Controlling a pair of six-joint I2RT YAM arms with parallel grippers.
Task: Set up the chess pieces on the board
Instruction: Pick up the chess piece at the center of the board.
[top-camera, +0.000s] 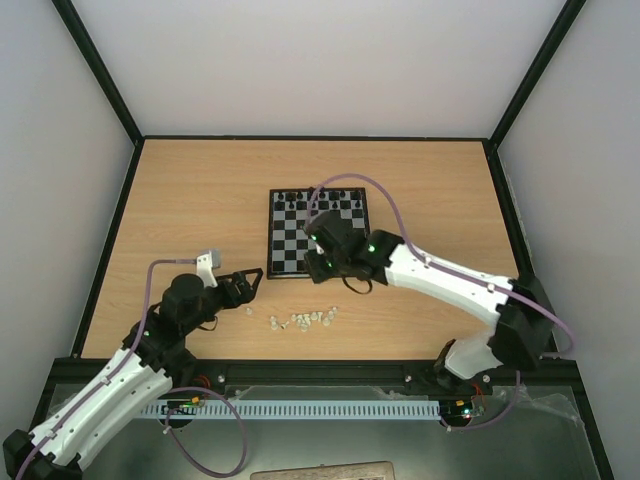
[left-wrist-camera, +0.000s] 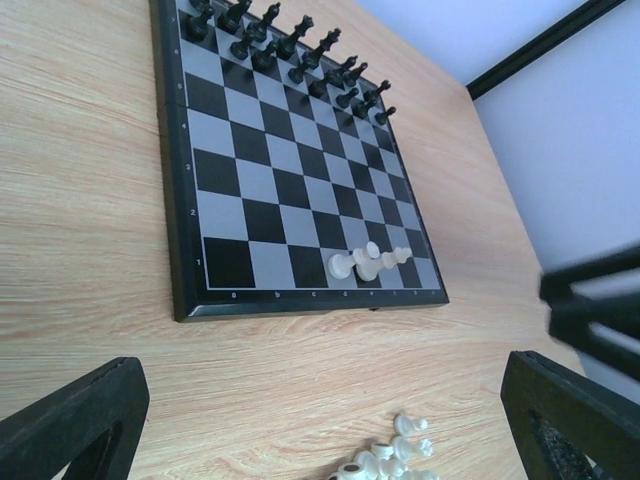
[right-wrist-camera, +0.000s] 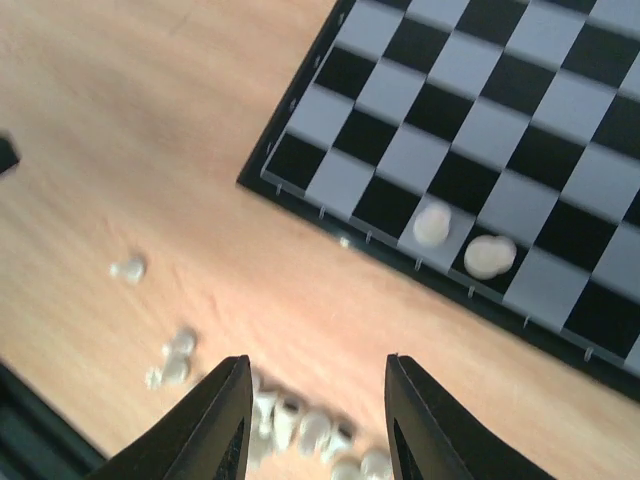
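1. Nearest the table's (top-camera: 200, 200) front edge on your left, the left gripper (top-camera: 254, 275) hangs low over bare wood. Its fingers are spread wide with nothing between them. Its own camera shows a fingertip in each bottom corner.
2. Just past it, the loose chess pieces (top-camera: 305, 320) lie in a small heap on the wood, short of the board (top-camera: 290, 236) and not touching it. One stray piece (top-camera: 248, 311) sits apart on the left.
3. The right gripper (right-wrist-camera: 316, 365) is over the board's near edge. From above you can't see its fingers, because the wrist covers them. The right wrist view shows them parted, pinching nothing, with the heap below.
4. On the board's near row, a few white pieces (left-wrist-camera: 370, 263) are bunched near the middle.
   - From above, the right arm hides them.
   - The right wrist view shows two, blurred.
   - You can't tell whether all of them stand upright.
5. On the far side, the black pieces (left-wrist-camera: 290, 45) fill the last two rows. They are clearest in the left wrist view and out of frame in the right wrist view.
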